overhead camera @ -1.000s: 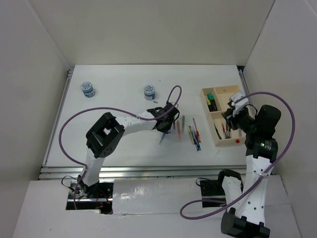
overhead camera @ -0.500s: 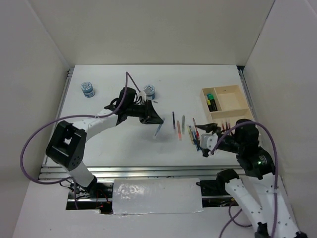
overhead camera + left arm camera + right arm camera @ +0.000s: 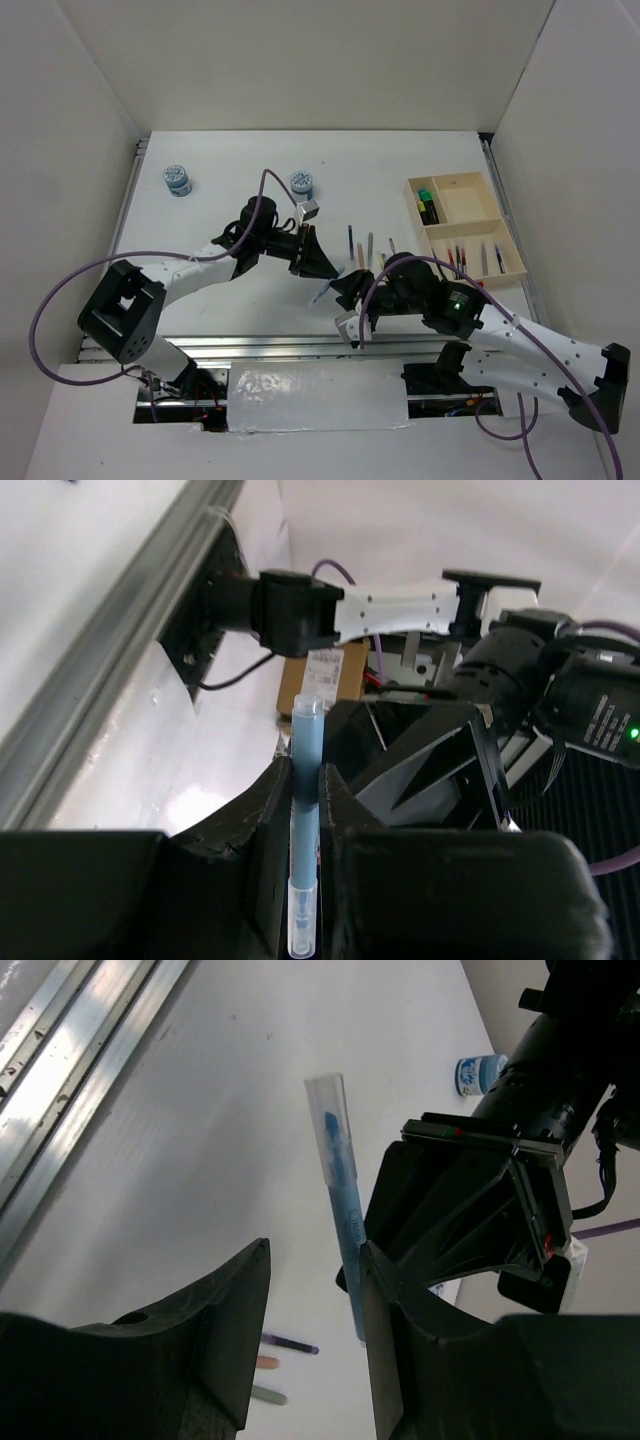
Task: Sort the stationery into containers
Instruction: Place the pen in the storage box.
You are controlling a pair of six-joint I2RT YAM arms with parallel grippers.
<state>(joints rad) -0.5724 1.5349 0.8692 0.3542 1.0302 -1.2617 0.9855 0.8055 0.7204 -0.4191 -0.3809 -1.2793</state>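
Note:
My left gripper (image 3: 305, 772) is shut on a blue pen (image 3: 304, 810) with a clear cap and holds it above the table's middle (image 3: 322, 291). From the right, my right gripper (image 3: 315, 1260) stands open around the pen's free end (image 3: 338, 1175). The pen lies against one finger (image 3: 385, 1310), with a wide gap to the other. In the top view the two grippers (image 3: 317, 262) (image 3: 345, 293) meet tip to tip. The pale wooden tray (image 3: 452, 178) at the right holds highlighters (image 3: 427, 205) and pens (image 3: 461, 258). Two blue-white pots (image 3: 179, 179) (image 3: 301, 184) stand at the back.
Several loose pens (image 3: 361, 255) lie in a row on the white table between the grippers and the tray; some show under my right gripper (image 3: 290, 1344). A metal rail (image 3: 150, 345) runs along the near edge. White walls close in the table.
My right arm left the tray, swung far left across the table and opened around the pen. My left arm carried the blue pen back and then toward the near middle.

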